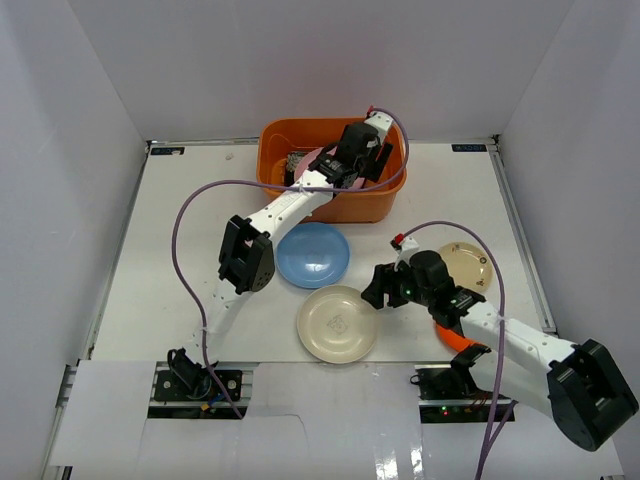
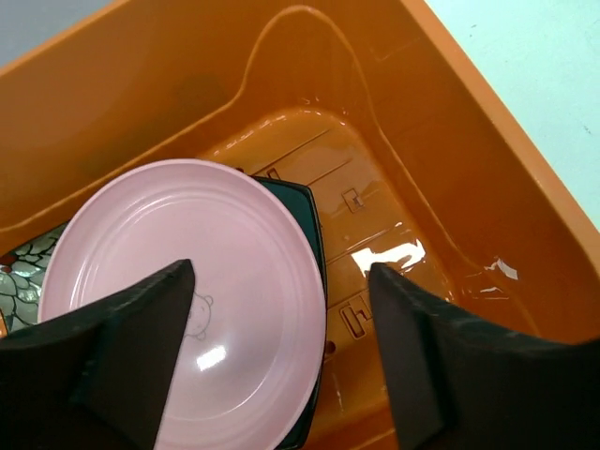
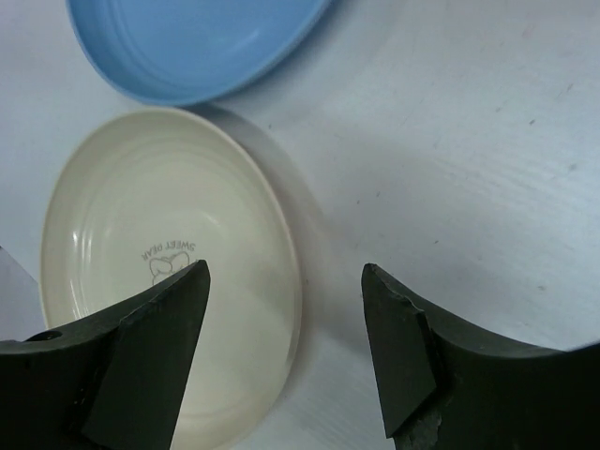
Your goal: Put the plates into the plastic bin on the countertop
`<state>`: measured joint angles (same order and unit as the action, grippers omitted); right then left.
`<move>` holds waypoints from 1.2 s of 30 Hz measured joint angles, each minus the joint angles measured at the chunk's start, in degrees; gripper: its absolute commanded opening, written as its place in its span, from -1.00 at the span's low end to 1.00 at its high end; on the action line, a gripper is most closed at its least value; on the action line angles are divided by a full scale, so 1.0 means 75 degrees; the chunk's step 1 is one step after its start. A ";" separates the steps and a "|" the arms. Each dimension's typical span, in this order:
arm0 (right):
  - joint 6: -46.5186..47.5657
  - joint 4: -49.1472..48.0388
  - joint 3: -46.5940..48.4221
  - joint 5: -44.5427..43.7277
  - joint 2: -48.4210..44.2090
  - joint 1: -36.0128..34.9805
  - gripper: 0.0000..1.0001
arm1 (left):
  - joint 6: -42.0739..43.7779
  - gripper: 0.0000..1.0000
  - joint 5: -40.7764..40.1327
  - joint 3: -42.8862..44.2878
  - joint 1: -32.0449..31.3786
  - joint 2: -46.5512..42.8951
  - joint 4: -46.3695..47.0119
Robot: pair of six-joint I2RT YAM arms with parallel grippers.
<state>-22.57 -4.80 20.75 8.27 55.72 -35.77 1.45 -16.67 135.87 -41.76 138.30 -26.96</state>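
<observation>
From where I stand, what counts is which plate lies under which arm. The left arm is stretched to the far edge of the tabletop (image 1: 180, 250). Its left gripper (image 2: 279, 274) hangs inside the plastic bin (image 1: 350, 205), fingers (image 2: 141, 328) spread wide with nothing between them. Below them the pink plate (image 2: 187, 225) lies flat in the bin on top of a dark teal plate (image 2: 315, 234), so those two look delivered.

The plates left outside sit in the middle and towards the right edge. The cream plate (image 1: 338, 324) lies close to the near edge, and the light blue plate (image 1: 313, 254) is just beyond it, towards the bin. A tan plate (image 1: 470, 265) lies by the right arm's far side, and an orange plate (image 1: 455, 340) peeps out from under that arm.

The right gripper (image 1: 378, 290) is plainly the nearer one. It hovers just beside the cream plate's right-hand rim, fingers (image 3: 150, 347) parted and empty. In the wrist view that rim runs down between the two fingers, with the plate's bowl off towards the left edge of the tabletop and bare tabletop under the other finger. A round plate offers no long side, so I'd judge the rim is the only hold: come straight down astride it, one finger inside and one outside. How high the fingers stand above it I cannot tell.
</observation>
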 measured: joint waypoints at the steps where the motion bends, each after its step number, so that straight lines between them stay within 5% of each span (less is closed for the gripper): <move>1: 0.0000 0.0082 -0.0029 0.0012 0.0137 -0.0087 0.44 | 0.0015 0.78 0.0012 0.0000 0.0000 -0.0009 0.0032; 6: -0.0017 0.0140 -0.0041 0.0032 0.0790 -0.0595 0.27 | -0.0117 0.81 0.0143 -0.0332 0.0000 -0.0545 0.0026; 10: -0.0052 0.0131 -0.0041 -0.0009 0.1107 -0.0895 -0.27 | -0.0624 0.79 0.0221 -0.1626 0.0000 -0.2218 -0.0085; 11: -0.0076 0.0134 -0.0041 -0.0032 0.1166 -0.0953 -0.67 | -0.0819 0.79 0.0224 -0.2145 0.0000 -0.2809 -0.0020; 12: -0.0050 0.0137 -0.0041 -0.0093 0.1192 -0.1003 -0.82 | -0.1049 0.79 0.0236 -0.2798 0.0000 -0.3596 -0.0012; 20: -0.0073 0.0982 0.0067 -0.0233 -0.0082 -0.1265 -0.85 | -0.3314 0.73 -0.0105 -0.8874 0.0178 -0.9632 0.0050; 22: 0.0035 0.1416 0.0309 -0.0254 -0.0551 -0.1288 -0.85 | -0.3905 0.74 -0.0154 -1.0045 0.0303 -1.0293 0.0020; 28: 0.0356 0.1990 0.2381 -0.1510 -0.0903 -0.1241 -0.85 | -0.5525 0.79 -0.0140 -1.2700 0.0513 -1.0762 -0.0300; 36: 0.0641 0.1189 0.4523 -0.2422 0.0452 0.0498 -0.85 | -0.6478 0.88 0.0114 -1.3449 0.0586 -1.0850 0.0825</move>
<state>-17.76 4.12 54.68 -9.89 59.11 -32.03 -47.13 -15.81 35.00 -37.36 56.93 -20.78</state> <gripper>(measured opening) 0.085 0.927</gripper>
